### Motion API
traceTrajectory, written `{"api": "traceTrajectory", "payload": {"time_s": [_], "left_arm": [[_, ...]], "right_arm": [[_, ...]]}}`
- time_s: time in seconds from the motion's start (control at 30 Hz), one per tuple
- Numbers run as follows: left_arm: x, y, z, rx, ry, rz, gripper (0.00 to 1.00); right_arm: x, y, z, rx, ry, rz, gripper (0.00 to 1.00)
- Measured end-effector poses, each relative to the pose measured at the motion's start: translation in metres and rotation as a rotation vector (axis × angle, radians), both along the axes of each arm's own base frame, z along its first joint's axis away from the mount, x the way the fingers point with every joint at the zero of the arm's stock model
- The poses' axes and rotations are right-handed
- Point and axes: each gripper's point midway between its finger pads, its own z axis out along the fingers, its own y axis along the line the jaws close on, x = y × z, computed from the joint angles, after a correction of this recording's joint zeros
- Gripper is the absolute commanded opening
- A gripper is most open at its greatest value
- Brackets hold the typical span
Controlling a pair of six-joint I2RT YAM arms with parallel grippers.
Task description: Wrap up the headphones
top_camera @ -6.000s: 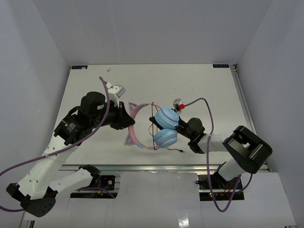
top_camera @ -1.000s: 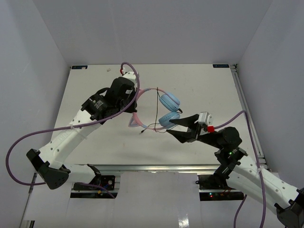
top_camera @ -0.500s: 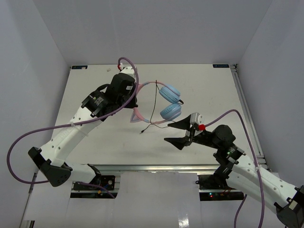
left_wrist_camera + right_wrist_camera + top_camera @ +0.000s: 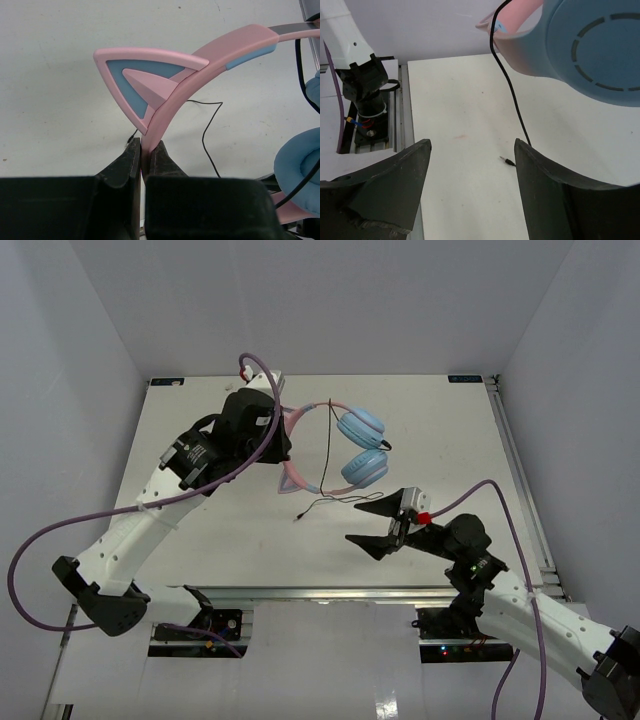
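The headphones (image 4: 362,448) hang above the table: two light blue ear cups on a pink cat-eared headband (image 4: 200,65). My left gripper (image 4: 284,438) is shut on that headband just below a cat ear, and the pink band shows pinched between the left gripper's (image 4: 145,150) pads. The thin black cord (image 4: 325,455) drops from the band, trails over the table and ends in a plug (image 4: 298,518). My right gripper (image 4: 374,524) stands open, below and in front of the lower ear cup and apart from it. In the right wrist view the right gripper (image 4: 471,145) holds nothing; the plug (image 4: 507,160) lies beyond it.
White walls close in the table on three sides. A metal rail (image 4: 330,592) runs along the near edge. Thick purple cables (image 4: 60,540) loop off both arms. The left arm's base (image 4: 365,95) shows beside the table edge in the right wrist view.
The left gripper has carried the headphones up and toward the back. The right gripper has opened wider and drawn back toward the near edge, away from the ear cups.
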Motion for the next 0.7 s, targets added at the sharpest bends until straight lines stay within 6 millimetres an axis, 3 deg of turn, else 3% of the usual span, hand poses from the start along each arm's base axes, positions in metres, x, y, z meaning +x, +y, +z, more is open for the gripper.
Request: {"api": "traceTrajectory", "payload": {"time_s": [0.13, 0.33, 0.7], "left_arm": [[-0.006, -0.005, -0.001, -0.027, 0.018, -0.028, 0.0], [-0.021, -0.022, 0.013, -0.134, 0.032, -0.118, 0.0], [-0.055, -0.039, 0.044, -0.317, 0.018, -0.273, 0.0]], "right_arm": [[0.002, -0.003, -0.004, 0.044, -0.039, -0.023, 0.82], [0.009, -0.001, -0.014, 0.05, -0.076, -0.044, 0.96], [0.024, 0.019, 0.001, 0.066, -0.163, -0.022, 0.99]]}}
